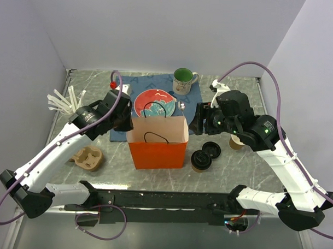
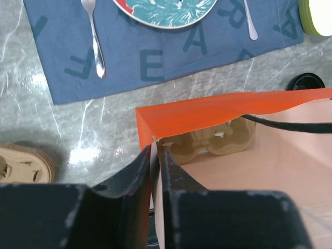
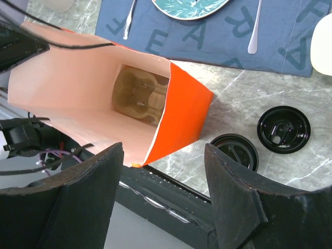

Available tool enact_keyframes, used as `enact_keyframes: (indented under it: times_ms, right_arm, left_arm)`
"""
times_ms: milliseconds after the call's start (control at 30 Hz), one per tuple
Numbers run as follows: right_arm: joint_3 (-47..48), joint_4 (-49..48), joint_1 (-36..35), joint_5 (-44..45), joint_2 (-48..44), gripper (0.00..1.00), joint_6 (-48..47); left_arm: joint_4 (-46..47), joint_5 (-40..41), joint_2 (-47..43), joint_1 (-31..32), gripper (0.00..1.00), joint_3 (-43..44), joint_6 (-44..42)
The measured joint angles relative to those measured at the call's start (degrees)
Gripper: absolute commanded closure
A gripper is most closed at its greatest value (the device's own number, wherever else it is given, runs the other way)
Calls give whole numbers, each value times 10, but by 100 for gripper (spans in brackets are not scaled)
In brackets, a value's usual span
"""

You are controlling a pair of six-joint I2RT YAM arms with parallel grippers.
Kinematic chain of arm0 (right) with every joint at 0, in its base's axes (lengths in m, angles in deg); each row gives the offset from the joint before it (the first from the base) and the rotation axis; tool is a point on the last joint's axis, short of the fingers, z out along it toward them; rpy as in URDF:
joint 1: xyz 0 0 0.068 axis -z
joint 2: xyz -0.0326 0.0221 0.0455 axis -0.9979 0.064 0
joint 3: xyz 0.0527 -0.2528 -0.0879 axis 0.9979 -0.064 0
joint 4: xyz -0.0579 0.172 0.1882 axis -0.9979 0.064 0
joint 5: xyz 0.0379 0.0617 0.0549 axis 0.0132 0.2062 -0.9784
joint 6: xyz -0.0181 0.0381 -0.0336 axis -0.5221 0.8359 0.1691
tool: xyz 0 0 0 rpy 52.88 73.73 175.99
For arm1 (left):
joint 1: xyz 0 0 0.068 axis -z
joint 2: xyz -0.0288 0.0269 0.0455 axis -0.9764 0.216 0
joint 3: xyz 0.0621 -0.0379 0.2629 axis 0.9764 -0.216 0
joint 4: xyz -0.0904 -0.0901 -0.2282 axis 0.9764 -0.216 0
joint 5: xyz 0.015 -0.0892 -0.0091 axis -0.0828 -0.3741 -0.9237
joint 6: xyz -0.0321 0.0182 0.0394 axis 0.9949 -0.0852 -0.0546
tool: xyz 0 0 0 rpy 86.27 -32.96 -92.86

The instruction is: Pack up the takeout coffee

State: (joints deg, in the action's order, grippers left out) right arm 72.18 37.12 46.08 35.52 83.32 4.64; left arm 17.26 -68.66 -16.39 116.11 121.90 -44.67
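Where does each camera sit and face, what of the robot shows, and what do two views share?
Top external: above and behind, facing down on the table; left arm and right arm show.
Left wrist: faces down; left hand shut on the orange bag.
Right wrist: faces down into the bag; the open right hand shows.
Shared: both wrist views show the cup carrier inside the bag.

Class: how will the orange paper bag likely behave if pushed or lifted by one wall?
The orange paper bag probably flexes: the left tool pinches its thin wall flat. It likely feels light, with only a cardboard cup carrier visible inside. Tall and narrow, it may tip if pushed near the top.
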Motion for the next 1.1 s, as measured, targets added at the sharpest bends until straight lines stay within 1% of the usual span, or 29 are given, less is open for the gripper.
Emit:
enact_keyframes:
  times_ms: [133, 233, 333, 533, 667, 833, 1000, 1100]
  right_arm:
    - [0, 0, 0, 0, 0, 29, -1]
    - [0, 0, 0, -1, 0, 29, -2]
    - [0, 0, 0, -1, 1, 29, -3]
    - [0, 0, 0, -1, 10, 29, -6]
    - [0, 0, 0, -1, 14, 29, -5]
    - [0, 0, 0, -1, 17, 30, -5]
    - [2, 0, 0, -1, 24, 30, -5]
    - [2, 0, 0, -1, 25, 30, -4]
  left_arm:
    - [7, -16, 2, -12, 54, 0, -24]
    - [6, -16, 8, -13, 45, 1, -31]
    - [-13, -7, 17, -13, 45, 16, -29]
    - [-31, -1, 20, -22, 49, 56, -23]
    - [-28, -17, 13, -26, 53, 42, -19]
    - [-29, -30, 4, -28, 60, 17, -15]
    - [-28, -32, 1, -31, 60, 16, -14]
    - [-28, -32, -4, -32, 64, 15, -15]
